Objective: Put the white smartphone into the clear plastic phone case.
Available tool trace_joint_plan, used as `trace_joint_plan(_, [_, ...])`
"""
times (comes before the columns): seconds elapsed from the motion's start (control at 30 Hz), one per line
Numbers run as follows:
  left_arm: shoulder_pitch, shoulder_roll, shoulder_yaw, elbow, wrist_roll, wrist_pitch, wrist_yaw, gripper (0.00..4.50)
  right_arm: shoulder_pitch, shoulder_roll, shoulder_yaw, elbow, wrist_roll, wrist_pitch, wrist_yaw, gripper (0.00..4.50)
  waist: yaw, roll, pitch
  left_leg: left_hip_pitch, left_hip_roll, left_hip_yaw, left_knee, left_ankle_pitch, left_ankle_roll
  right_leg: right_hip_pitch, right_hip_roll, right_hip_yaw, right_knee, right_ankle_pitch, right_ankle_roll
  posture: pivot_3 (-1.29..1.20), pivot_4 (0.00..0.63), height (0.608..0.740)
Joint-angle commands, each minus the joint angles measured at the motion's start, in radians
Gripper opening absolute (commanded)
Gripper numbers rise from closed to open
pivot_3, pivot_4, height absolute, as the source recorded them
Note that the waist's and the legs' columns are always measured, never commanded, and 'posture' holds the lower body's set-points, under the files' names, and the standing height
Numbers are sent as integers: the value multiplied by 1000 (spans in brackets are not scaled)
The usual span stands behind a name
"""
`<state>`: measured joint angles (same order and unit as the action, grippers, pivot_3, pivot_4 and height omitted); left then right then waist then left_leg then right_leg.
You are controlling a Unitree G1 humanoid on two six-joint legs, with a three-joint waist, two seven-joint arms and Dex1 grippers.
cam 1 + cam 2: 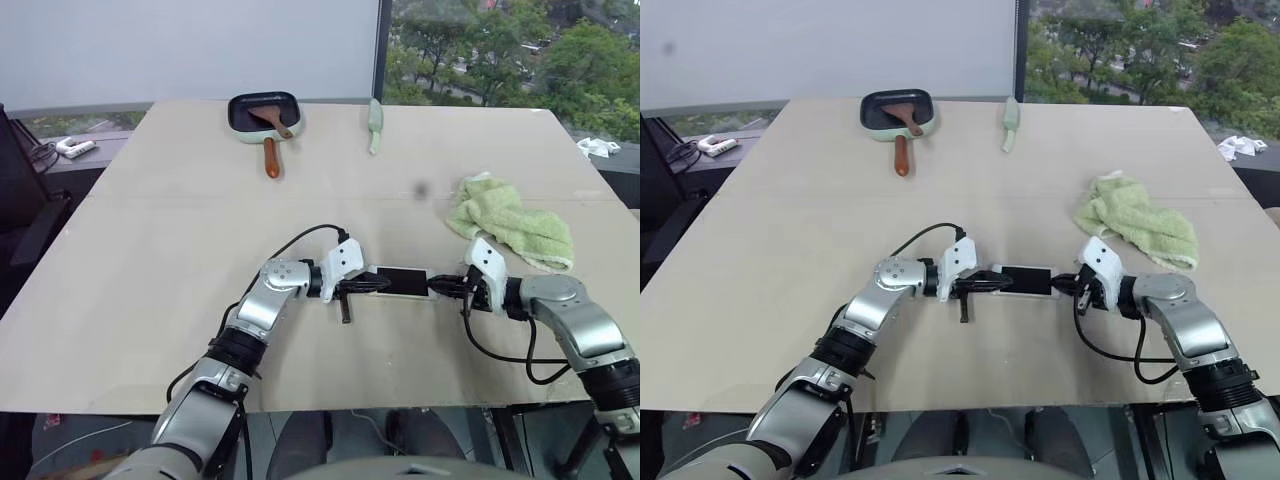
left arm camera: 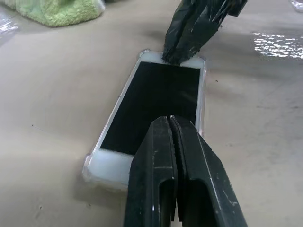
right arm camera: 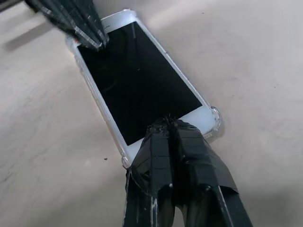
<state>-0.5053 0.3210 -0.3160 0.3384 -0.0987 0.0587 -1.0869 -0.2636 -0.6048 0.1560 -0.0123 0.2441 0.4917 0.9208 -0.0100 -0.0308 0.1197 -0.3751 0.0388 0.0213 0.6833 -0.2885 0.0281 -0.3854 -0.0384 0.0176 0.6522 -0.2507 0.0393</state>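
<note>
The white smartphone (image 1: pixel 403 282) lies flat, black screen up, on the table between my two hands. It sits inside the clear plastic phone case (image 2: pixel 93 171), whose thin transparent rim and rounded corners (image 3: pixel 216 124) show around its white bezel. My left gripper (image 2: pixel 173 124) is shut and its tips rest over the phone's left end. From the other side, the right gripper (image 3: pixel 170 124) is shut too, its tips on the phone's right end. Neither holds the phone between its fingers.
A green cloth (image 1: pixel 512 223) lies crumpled just behind my right hand. At the table's far side are a dark pan with a wooden spatula (image 1: pixel 266 118) and a pale green utensil (image 1: pixel 375 126). The near table edge (image 1: pixel 330 410) runs close below the arms.
</note>
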Motion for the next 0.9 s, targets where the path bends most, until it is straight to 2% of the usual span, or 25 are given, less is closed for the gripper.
trace_joint_plan(0.03, [-4, -1, 6, -10, -1, -16, 1, 68, 42, 7, 21, 122, -51, 76, -66, 0, -4, 0, 0, 0, 0, 0, 0, 0, 0, 0, -1, 0, 0, 0, 0, 0, 150, 740])
trace_joint_plan(0.2, [7, -14, 70, -87, -71, 5, 30, 68, 71, 37, -77, 17, 81, 45, -2, 0, -3, 6, 6, -1, 0, 0, 0, 0, 0, -1, -2, 0, 0, 0, 0, 0, 150, 740])
trace_joint_plan(0.23, [10, -15, 86, -110, -91, 17, 33, 0, 80, 34, -89, -2, 99, 44, 8, 467, -2, 7, 7, -4, 0, 0, 0, 0, 0, -4, -2, 0, 0, 1, 0, 0, 150, 740])
trace_joint_plan(0.27, [16, -14, 103, -137, -113, 31, 34, 0, 92, 28, -97, -19, 111, 29, 24, 604, -2, 7, 7, -6, -1, 0, 0, 0, 0, -6, 0, 0, 0, 1, 0, 0, 150, 740])
trace_joint_plan(0.33, [24, -12, 127, -179, -142, 56, 42, 0, 108, 17, -109, -43, 131, 26, 42, 1280, -1, 8, 9, -10, -1, 0, -2, 0, 0, -11, 2, 0, 0, 2, 2, 0, 150, 740])
trace_joint_plan(0.43, [49, 12, 163, -277, -192, 120, 48, 869, 126, 14, -160, -86, 187, 19, 61, 2677, -1, 10, 11, -11, -1, 0, -4, 0, 0, -11, 3, -1, -2, 3, 4, 0, 150, 740])
trace_joint_plan(0.47, [60, 25, 173, -311, -207, 138, 46, 1194, 128, 15, -181, -101, 209, 15, 66, 3019, -1, 11, 14, -11, -1, 0, -6, 0, 0, -11, 3, -1, -3, 3, 4, 0, 150, 740])
trace_joint_plan(0.57, [115, 92, 206, -405, -240, 185, 36, 2531, 147, -5, -234, -136, 253, -2, 87, 4387, -1, 16, 21, -11, -1, 0, -9, 0, 0, -11, 3, -1, -7, 3, 4, 0, 150, 740])
trace_joint_plan(0.67, [195, 167, 251, -473, -268, 209, 31, 3799, 185, -42, -292, -157, 284, -15, 114, 4500, -1, 19, 27, -12, -2, 1, -12, 0, 0, -13, 3, 0, -8, 3, 4, 0, 150, 740])
trace_joint_plan(0.7, [226, 189, 268, -483, -268, 202, 36, 4368, 203, -57, -314, -158, 291, -25, 123, 4500, -1, 20, 27, -13, -2, 1, -13, 0, 0, -15, 4, 0, -8, 3, 5, 0, 150, 740])
trace_joint_plan(0.9, [440, 336, 361, -456, -193, 79, 35, 4450, 361, -116, -485, -53, 228, -294, 186, 4500, 7, 20, 28, -23, -2, 1, -14, 0, 0, -24, 4, -1, -9, 2, 5, 0, 150, 740])
